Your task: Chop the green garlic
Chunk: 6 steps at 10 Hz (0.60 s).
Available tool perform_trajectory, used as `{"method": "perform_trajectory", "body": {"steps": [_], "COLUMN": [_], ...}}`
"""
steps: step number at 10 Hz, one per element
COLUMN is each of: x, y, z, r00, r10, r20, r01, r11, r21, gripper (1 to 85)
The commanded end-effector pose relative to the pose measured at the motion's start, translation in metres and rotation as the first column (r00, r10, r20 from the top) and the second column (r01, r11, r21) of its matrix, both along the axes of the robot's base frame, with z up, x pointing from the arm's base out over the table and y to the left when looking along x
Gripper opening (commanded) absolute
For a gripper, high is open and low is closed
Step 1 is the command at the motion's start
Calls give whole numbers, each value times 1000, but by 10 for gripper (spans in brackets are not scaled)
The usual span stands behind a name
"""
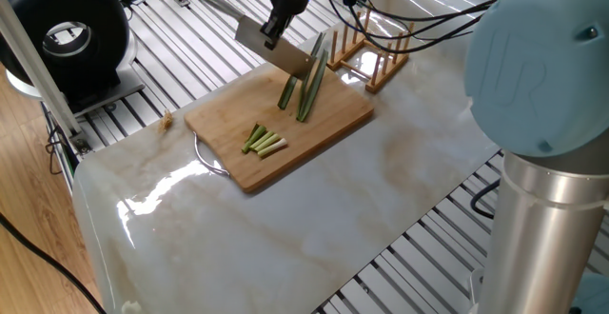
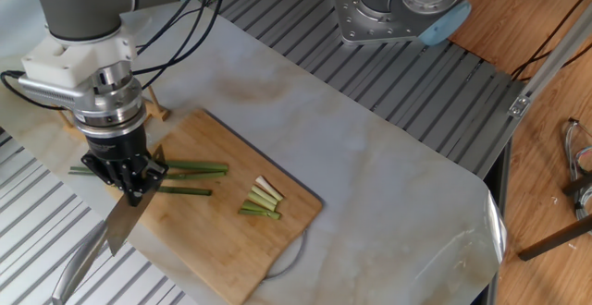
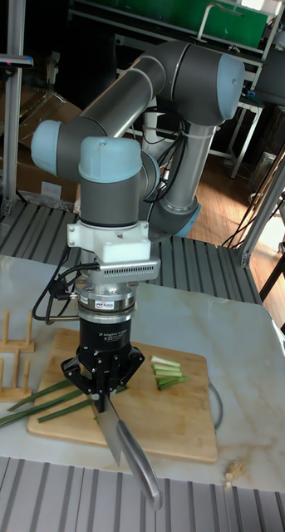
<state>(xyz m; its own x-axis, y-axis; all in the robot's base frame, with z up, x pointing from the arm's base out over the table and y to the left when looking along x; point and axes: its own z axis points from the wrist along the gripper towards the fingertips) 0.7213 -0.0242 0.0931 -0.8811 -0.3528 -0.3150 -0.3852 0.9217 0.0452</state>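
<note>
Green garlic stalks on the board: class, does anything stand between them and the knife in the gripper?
Nothing visible does. The gripper holds the knife just above the long green garlic stalks; the cut pieces lie apart on the cutting board.

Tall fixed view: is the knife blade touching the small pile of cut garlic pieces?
No. The knife in the pincer points down beside the long stalks, apart from the cut pieces.

The arm (image 3: 150, 91) folds over from its base and drops the wrist (image 3: 110, 249) downward, tool end tilted a little off vertical. Down at the bottom the gripper (image 3: 101, 391) points at the counter with its fingers (image 2: 139, 177) pinched tight together around the knife (image 3: 125, 449), blade angling downward and outward.
</note>
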Motion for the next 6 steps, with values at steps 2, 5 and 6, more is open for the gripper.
{"method": "perform_trajectory", "body": {"steps": [2, 5, 6], "x": [-2, -3, -2], "y": [-1, -5, -5], "z": [4, -1, -2], "r00": [1000, 1000, 1000], "r10": [21, 23, 18], "r20": [-20, -18, -13], "r01": [-22, -24, -19], "r11": [999, 999, 999], "r21": [-29, -46, -42], "gripper": [13, 13, 13]}}
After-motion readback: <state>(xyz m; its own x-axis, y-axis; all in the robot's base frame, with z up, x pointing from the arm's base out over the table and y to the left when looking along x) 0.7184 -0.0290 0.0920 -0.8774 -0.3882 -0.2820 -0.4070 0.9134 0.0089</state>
